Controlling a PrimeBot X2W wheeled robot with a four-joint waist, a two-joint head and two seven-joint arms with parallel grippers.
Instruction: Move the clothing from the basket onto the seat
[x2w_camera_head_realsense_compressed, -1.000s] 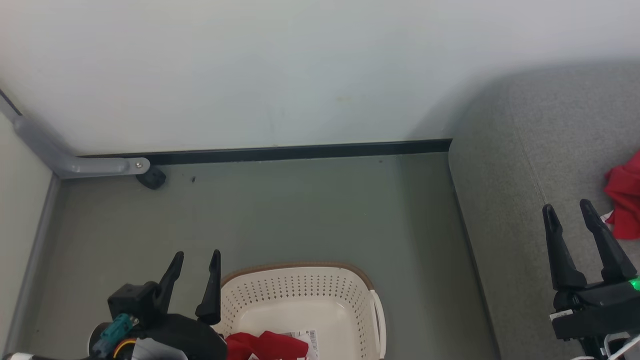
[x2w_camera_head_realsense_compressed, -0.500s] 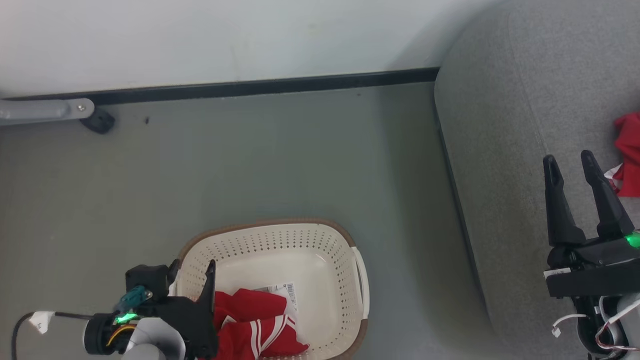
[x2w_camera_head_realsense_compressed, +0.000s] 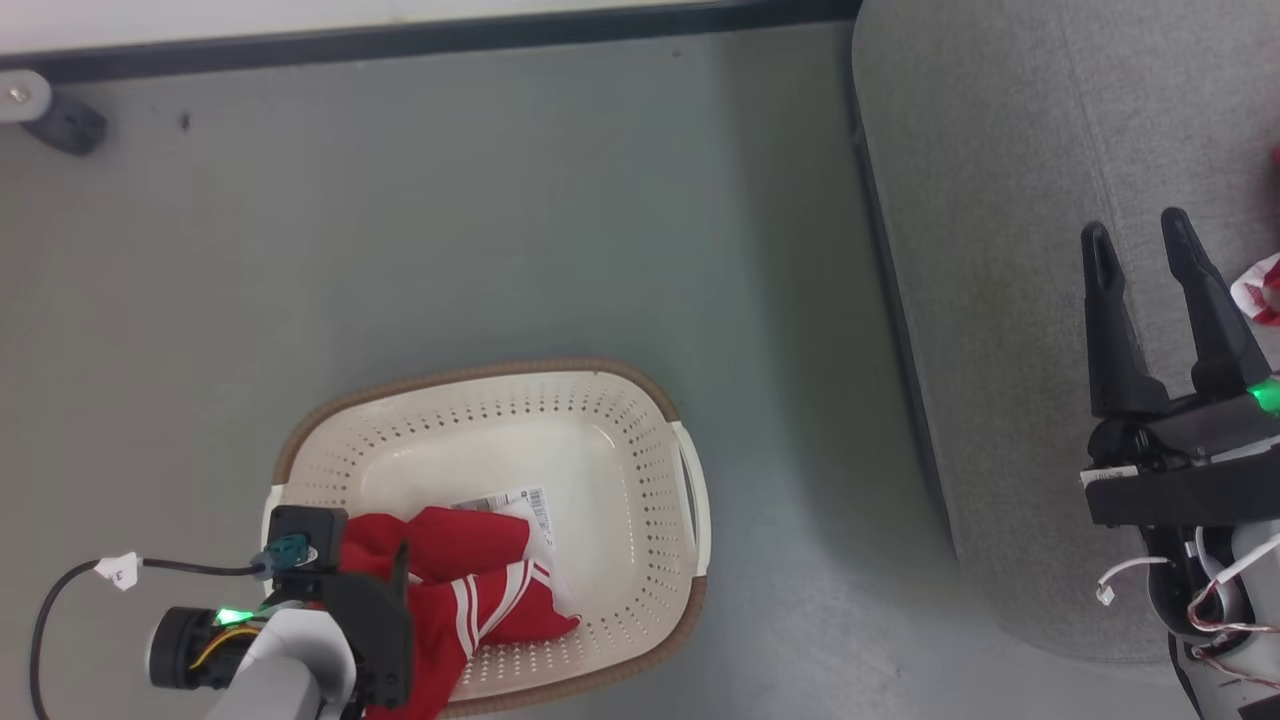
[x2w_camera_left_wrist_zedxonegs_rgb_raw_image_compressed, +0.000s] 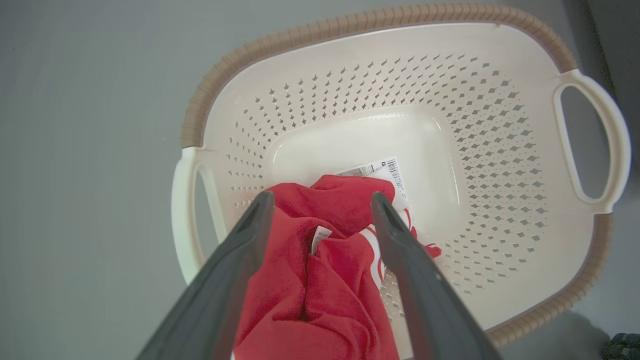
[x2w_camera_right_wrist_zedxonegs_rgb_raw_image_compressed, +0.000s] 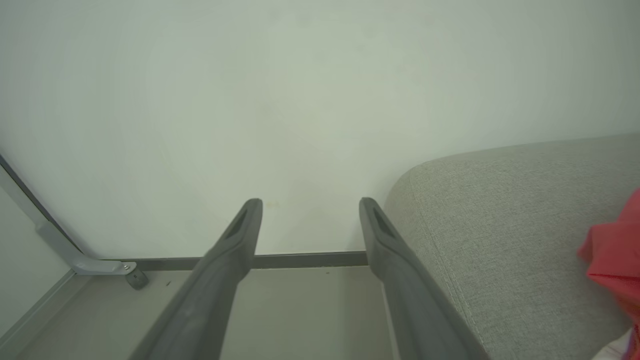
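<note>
Still above the basket (x2w_camera_head_realsense_compressed: 480, 425) rim, left hand (x2w_camera_left_wrist_zedxonegs_rgb_raw_image_compressed: 321, 200) spreads wide over clothing (x2w_camera_left_wrist_zedxonegs_rgb_raw_image_compressed: 320, 270), empty; right hand (x2w_camera_head_realsense_compressed: 1135, 228) gapes beside the seat (x2w_camera_head_realsense_compressed: 1000, 200).

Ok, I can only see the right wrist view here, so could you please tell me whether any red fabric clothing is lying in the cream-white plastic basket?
Observer: Yes, a bright red fabric garment with white stripes lies bunched toward one end of the cream-white perforated plastic basket.
Operator: Thank you. Is anything reaching for it?
Observer: The left hand is open over the basket. In its wrist view, one dark finger sits on each side of that garment.
Operator: And is anything else in there?
Observer: A white barcoded label peeks out at the garment's edge on the basket's floor.
</note>
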